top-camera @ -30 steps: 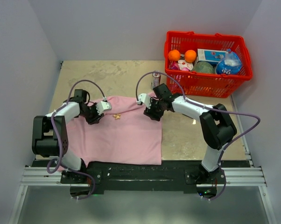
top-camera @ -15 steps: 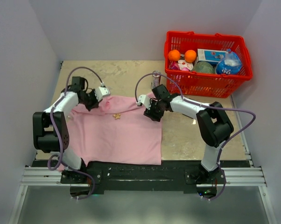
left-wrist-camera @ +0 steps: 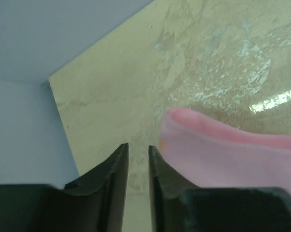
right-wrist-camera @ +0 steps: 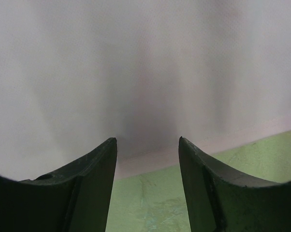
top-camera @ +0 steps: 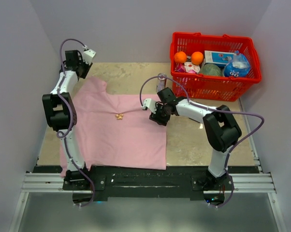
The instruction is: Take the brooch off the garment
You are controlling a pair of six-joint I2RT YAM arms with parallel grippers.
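Left gripper point(top-camera: 86, 54): high over the far-left corner of the tabletop point(top-camera: 131, 77), jaws parted by a narrow slit with nothing between them. A sleeve tip of the garment point(top-camera: 121, 142) lies just beside it. Right gripper point(top-camera: 154, 113): low at the garment's right edge, jaws spread, nothing seen in them. Brooch point(top-camera: 119, 116): on the pink cloth near its middle, apart from both grippers. Judgement: removal not begun. The cloth lies spread out; approaching, pinching and pulling the brooch free all remain.

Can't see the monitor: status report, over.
Left tool open, empty, at far corner. Right tool open at garment edge. Brooch on garment, untouched. Nothing covers it.
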